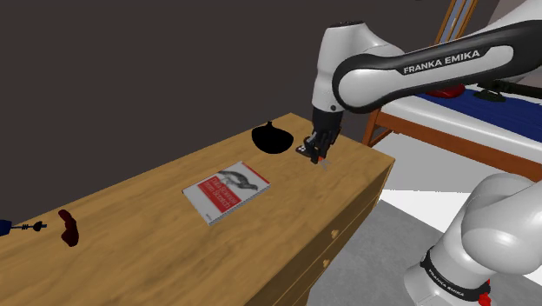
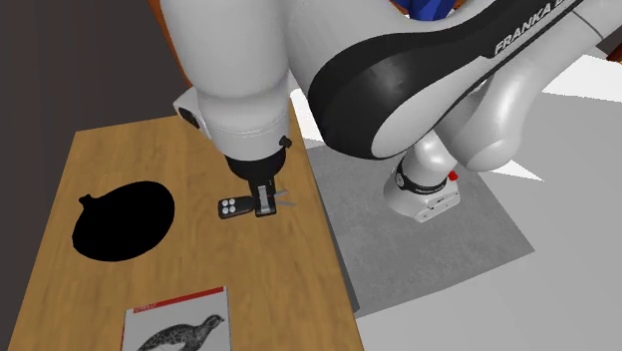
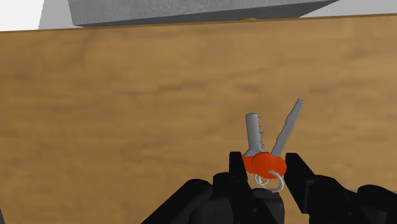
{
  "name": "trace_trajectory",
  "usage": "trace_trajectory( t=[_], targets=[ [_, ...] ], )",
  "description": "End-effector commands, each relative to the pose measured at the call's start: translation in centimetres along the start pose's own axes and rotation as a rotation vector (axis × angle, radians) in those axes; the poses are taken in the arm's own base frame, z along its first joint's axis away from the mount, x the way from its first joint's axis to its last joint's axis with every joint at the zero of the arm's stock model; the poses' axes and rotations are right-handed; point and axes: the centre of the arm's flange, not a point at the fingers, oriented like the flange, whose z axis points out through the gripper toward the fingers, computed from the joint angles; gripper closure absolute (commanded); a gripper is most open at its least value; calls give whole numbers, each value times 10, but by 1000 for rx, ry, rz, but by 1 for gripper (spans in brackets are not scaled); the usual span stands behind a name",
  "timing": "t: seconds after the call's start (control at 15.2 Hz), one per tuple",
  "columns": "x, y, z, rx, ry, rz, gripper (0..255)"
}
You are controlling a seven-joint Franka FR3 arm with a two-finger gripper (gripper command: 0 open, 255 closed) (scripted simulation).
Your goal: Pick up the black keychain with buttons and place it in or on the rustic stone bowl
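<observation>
The keychain (image 2: 231,207) is a black fob with pale buttons, an orange tag (image 3: 264,164) and two grey keys (image 3: 254,133). It is low over the wooden table (image 1: 139,217), near the far corner. My gripper (image 2: 265,198) points down with its fingers (image 3: 236,167) shut on the orange tag; the keys stick out past the fingertips and the fob juts out sideways toward the bowl. The bowl (image 1: 271,137), drawn solid black, stands a short way off toward the shoulder view's left (image 2: 125,219). I cannot tell whether the keychain touches the tabletop.
A book with a white cover, a red title block and a seal picture (image 1: 228,191) lies mid-table. A dark red object (image 1: 69,228) and a small blue-black item (image 1: 17,228) sit at the far left end. The table's edge (image 2: 324,229) runs just beside the gripper. A bed (image 1: 469,109) stands behind.
</observation>
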Motion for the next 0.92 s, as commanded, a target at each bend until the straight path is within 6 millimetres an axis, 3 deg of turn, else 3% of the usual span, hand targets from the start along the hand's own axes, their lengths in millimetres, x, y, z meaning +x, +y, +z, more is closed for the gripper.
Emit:
trace_trajectory(
  t=[0.0,0.33,0.86],
  targets=[
    [0,-1,-11,0,0,0,255],
    [1,0,-36,0,0,0,255],
    [104,25,-33,0,0,0,255]
  ],
)
